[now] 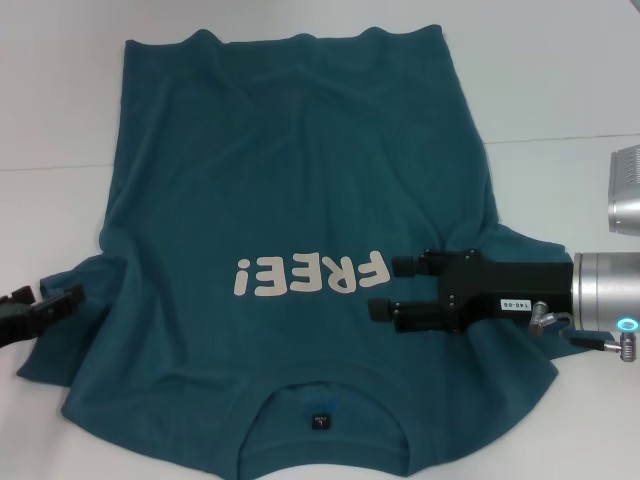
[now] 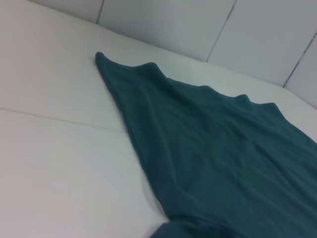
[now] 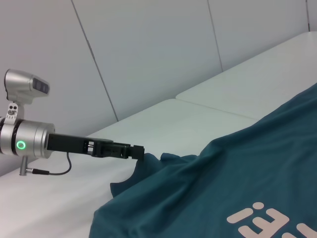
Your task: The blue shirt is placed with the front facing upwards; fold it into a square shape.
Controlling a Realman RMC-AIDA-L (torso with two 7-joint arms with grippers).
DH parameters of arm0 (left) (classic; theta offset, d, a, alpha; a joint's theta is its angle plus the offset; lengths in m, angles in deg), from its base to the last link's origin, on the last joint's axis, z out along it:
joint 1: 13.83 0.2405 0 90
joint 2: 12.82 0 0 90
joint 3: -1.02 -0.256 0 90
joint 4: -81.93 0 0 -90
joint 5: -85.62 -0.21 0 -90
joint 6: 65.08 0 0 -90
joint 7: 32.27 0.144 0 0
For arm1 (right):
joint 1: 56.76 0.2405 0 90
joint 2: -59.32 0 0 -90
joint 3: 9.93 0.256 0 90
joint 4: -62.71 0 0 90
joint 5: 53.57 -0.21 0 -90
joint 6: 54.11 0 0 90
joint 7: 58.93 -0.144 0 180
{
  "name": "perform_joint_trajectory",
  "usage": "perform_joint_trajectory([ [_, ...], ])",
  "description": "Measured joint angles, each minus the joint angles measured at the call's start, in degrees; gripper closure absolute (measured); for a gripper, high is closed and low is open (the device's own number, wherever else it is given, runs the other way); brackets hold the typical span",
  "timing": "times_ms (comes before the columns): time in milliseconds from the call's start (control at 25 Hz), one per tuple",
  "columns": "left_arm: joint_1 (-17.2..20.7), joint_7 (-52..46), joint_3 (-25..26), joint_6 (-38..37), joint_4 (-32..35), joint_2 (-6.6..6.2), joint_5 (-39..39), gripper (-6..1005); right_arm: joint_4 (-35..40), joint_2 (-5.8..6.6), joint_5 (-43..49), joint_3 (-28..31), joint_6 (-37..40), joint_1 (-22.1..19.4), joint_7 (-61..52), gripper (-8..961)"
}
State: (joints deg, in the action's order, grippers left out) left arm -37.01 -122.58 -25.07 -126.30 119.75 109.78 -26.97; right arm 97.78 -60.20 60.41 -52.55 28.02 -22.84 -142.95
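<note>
shirt: blue shirt point(image 1: 300, 210) lies flat on the white worktop point(image 1: 560, 80), front up, collar toward the robot, hem at the far end.
lettering: pale "FREE!" print point(image 1: 310, 274) across the chest, upside down in the head view.
neck label: small black label point(image 1: 318, 417) inside the collar, at the shirt's near edge.
left sleeve: bunched and lifted a bit at the shirt's left edge, where the left tool meets it.
left tool: left tool point(image 1: 62, 300) at the tip of the shirt's left sleeve, low over the worktop; in the right wrist view point(image 3: 137, 150) its black fingers are together, pinching the sleeve edge, cloth peaked up at the contact.
right tool: right tool point(image 1: 385, 288) over the shirt's right chest area, just beside the "F" end of the print, pointing in toward shirt centre; two black fingers point(image 1: 408, 266) held apart, nothing between them. Can't tell whether it touches the cloth.
right sleeve: spread out under and behind the right tool body.
hem: wavy, small ripples along the far edge point(image 2: 198, 89); side edge runs straight.
worktop seam: thin line crosses the worktop beside the shirt's mid length point(image 2: 59, 119).
</note>
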Motion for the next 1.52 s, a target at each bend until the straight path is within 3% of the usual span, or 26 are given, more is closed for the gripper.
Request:
perform_joint_trajectory([
  [360, -0.34, 0.43, -3.63, 0.44, -0.78, 0.38, -0.08, 189, 0.00, 0.00, -0.77, -0.30, -0.09, 0.00, 0.00, 69],
  [1040, -0.21, 0.19, -5.24, 0.59, 0.64, 0.64, -0.09, 204, 0.00, 0.00, -0.85, -0.06, 0.05, -0.08, 0.25, 69],
  [1520, -0.71, 0.04, -5.29, 1.07, 1.03, 0.61, -0.08, 700, 0.00, 0.00, -1.69, -0.03, 0.03, -0.34, 0.51, 71],
])
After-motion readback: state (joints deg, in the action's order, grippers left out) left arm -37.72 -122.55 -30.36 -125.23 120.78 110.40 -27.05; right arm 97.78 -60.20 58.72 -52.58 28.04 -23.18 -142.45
